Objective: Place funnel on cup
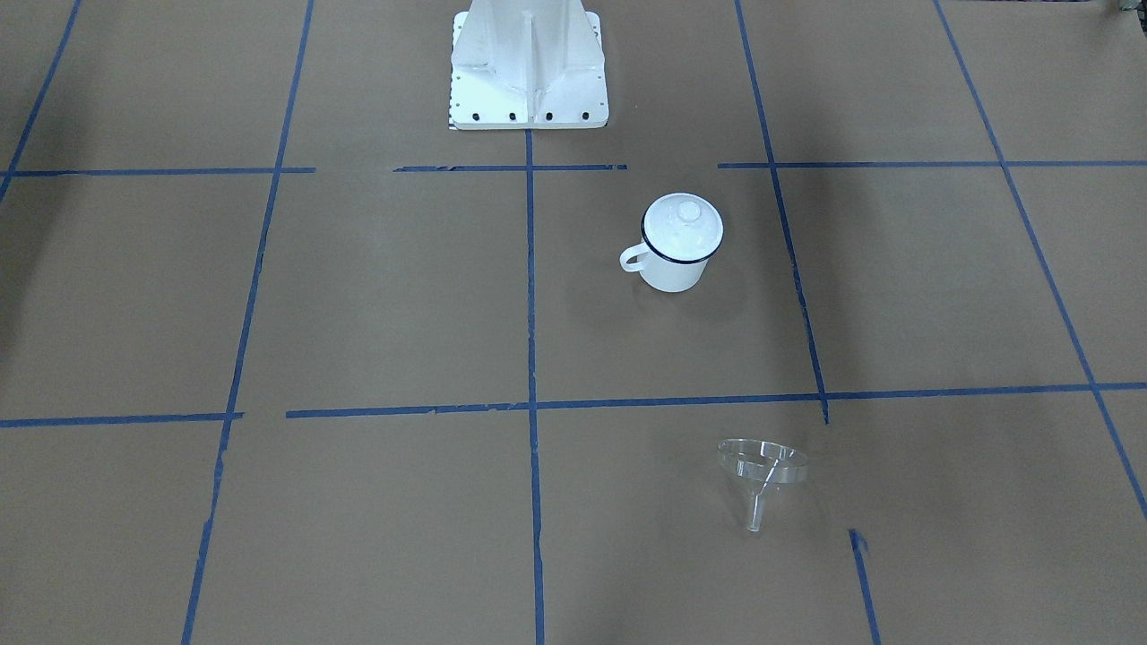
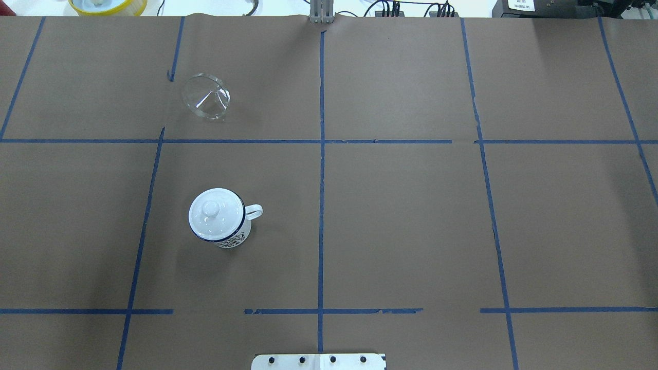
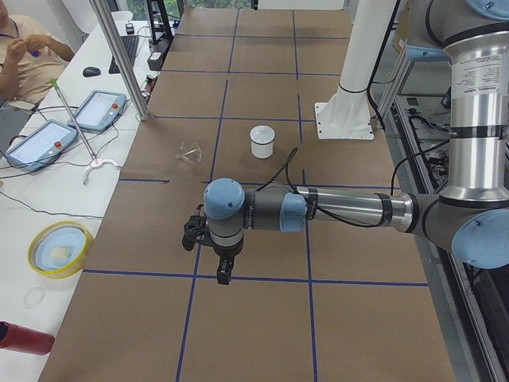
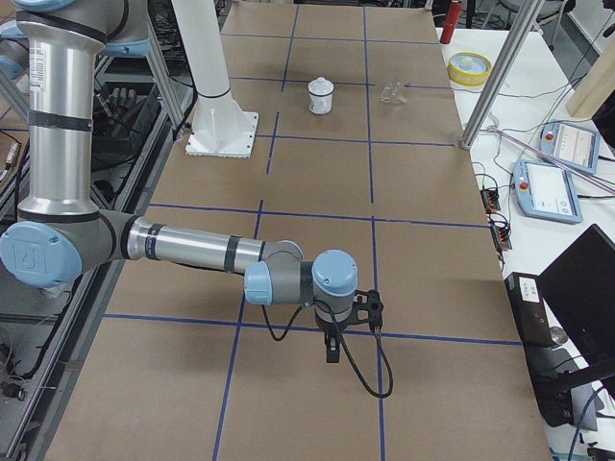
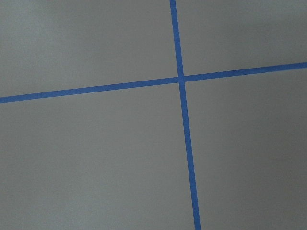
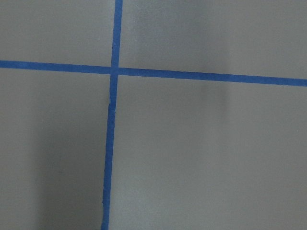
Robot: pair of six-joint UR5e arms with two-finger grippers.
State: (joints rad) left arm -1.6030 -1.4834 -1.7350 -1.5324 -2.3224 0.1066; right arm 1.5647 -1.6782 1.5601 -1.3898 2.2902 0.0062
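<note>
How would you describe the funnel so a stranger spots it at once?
Start at the brown paper table gridded with blue tape, on the robot's left half. Beyond the lidded white cup, in the far row, sits the funnel: see-through, unlike the opaque cup, with a wide round rim and thin spout.

Overhead and front views face each other, sharing cup [image 2: 234, 237] and funnel [image 2: 205, 96]; wrist cameras look closely down at tape [image 5: 181, 79].

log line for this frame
funnel: lying on table, apart from cup | cup: upright, lid on | left end effector: away from both | right end effector: away from both | placed: no
</note>
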